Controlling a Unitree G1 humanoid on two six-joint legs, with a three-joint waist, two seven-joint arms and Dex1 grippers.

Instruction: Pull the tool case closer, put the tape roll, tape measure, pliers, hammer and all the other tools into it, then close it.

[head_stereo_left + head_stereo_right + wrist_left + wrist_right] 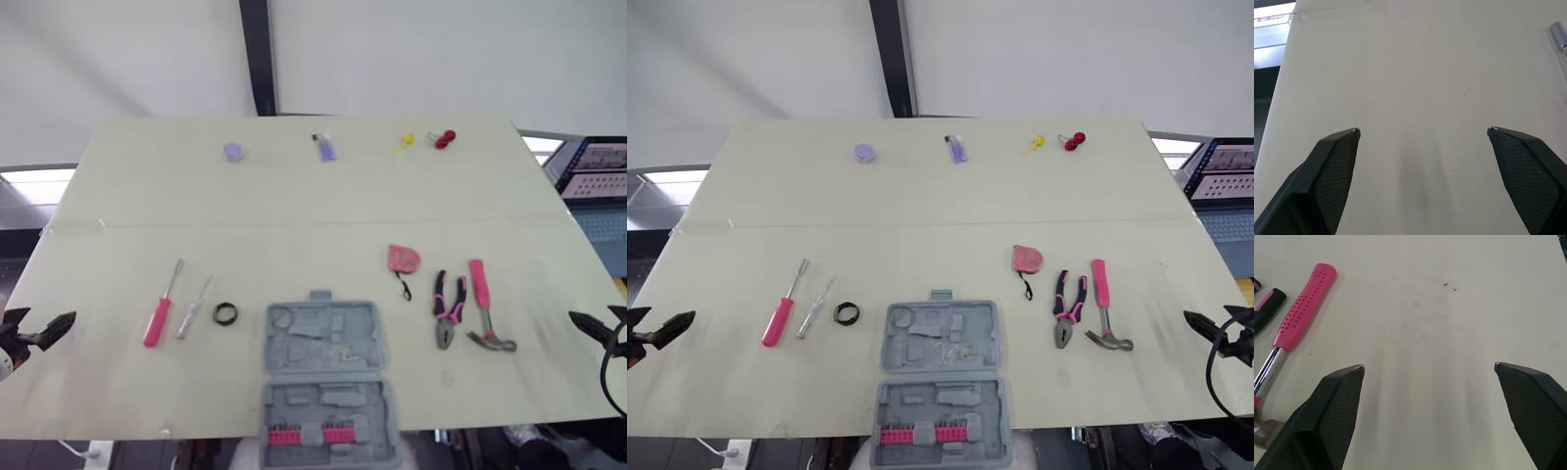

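Bright, even light pours down on the pale table (294,196), so soft that the hammer (483,305) and pliers (448,308) throw almost no shadow. Up close in the wrist views, faint grey smudges lie on the surface ahead of the left gripper (1423,129) and the right gripper (1428,365). Off the table's left edge a white strip (31,176) glares, and a screen (598,171) glows on the right.

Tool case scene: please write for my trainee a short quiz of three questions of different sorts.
1. True or false: the tool case lies open.
2. Which tool lies nearest the right end effector? A pliers, B hammer, C tape measure.
3. How many screwdrivers lie to the left of the tape roll?
Key: 1 true; 2 B; 3 two.
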